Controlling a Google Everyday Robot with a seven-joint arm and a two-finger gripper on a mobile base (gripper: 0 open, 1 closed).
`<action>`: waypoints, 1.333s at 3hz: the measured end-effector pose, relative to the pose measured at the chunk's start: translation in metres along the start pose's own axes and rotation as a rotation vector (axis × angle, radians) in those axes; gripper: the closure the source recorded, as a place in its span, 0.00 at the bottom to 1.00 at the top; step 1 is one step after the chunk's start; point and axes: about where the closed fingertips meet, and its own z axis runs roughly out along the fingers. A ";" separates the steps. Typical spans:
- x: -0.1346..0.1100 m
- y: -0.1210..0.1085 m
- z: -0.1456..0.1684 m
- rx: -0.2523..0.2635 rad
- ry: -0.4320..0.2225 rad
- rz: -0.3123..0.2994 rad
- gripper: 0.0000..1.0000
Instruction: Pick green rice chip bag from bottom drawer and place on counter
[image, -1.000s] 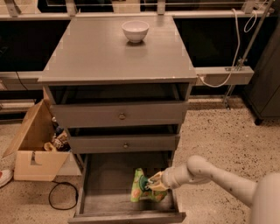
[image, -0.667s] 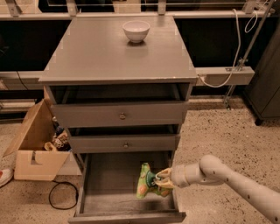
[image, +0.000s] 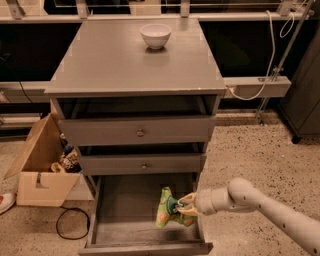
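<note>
The green rice chip bag (image: 164, 208) hangs upright, pinched at its right side by my gripper (image: 183, 206), which is shut on it. The bag is lifted off the plank floor of the open bottom drawer (image: 125, 220) and sits over the drawer's right half. My arm (image: 250, 202) reaches in from the lower right. The counter (image: 120, 60) is the flat grey top of the cabinet, well above the bag.
A white bowl (image: 155, 36) stands near the back of the counter. Two upper drawers with round knobs (image: 140, 133) are slightly pulled out above the bottom drawer. An open cardboard box (image: 42, 167) with items and a black cable (image: 70, 222) lie on the floor at left.
The bag has been lifted off the drawer floor and kept at much the same tilt in my gripper. The arm has drawn back to the right and risen a little.
</note>
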 end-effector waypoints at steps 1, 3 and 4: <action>-0.046 -0.010 -0.041 0.067 -0.031 -0.068 1.00; -0.142 -0.032 -0.157 0.229 -0.051 -0.174 1.00; -0.202 -0.042 -0.208 0.277 -0.016 -0.268 1.00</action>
